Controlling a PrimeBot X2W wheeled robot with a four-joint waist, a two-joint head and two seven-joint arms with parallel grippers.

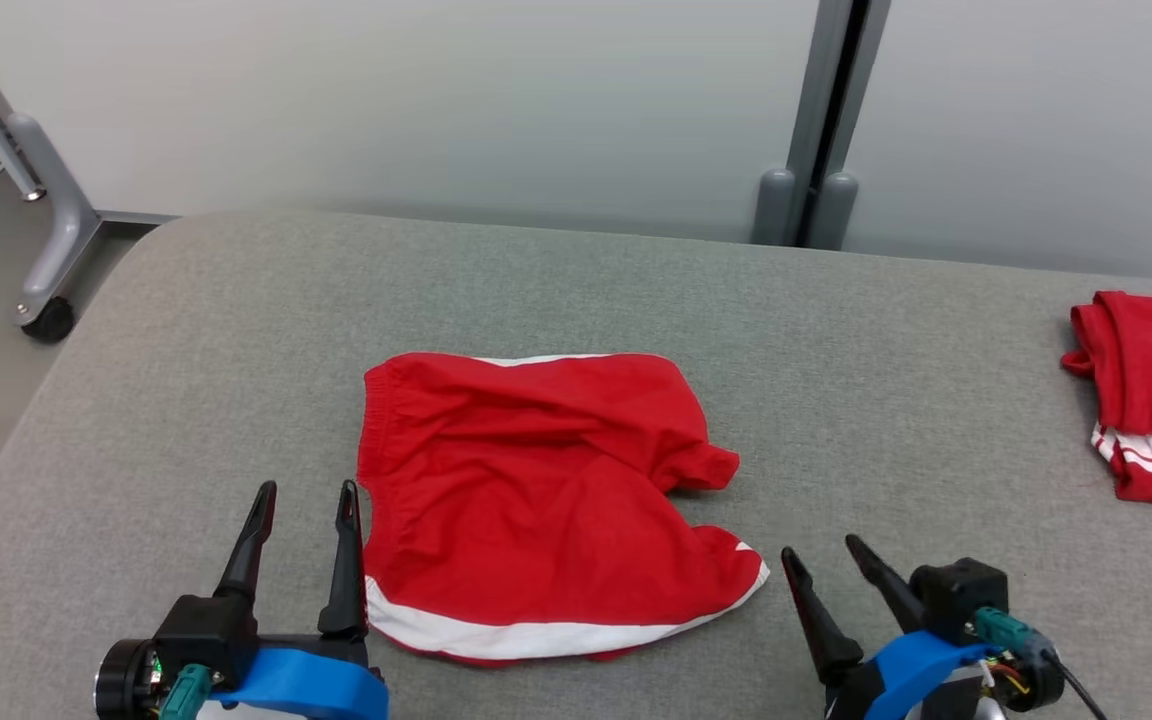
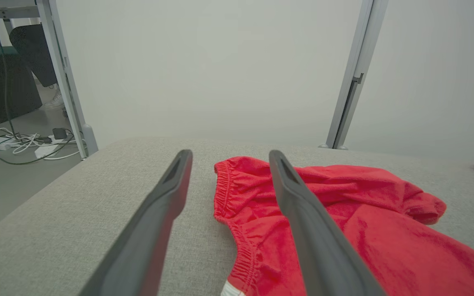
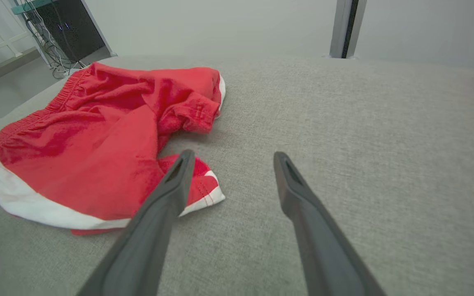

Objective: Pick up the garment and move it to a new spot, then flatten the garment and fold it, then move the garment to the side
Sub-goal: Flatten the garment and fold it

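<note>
I'm flanking the shorts (image 1: 536, 490) with left tool (image 1: 306, 490) and right tool (image 1: 821, 547) open and empty, probably risking a one-layer pinch.

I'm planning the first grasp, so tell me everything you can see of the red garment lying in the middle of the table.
The red garment looks like soft, thin shorts: gathered elastic waistband on the left, white band along the near hem. It lies crumpled, roughly flat, one leg bunched at right, on the grey fabric table. The left end effector and right end effector stand open beside it, gripping nothing.
</note>
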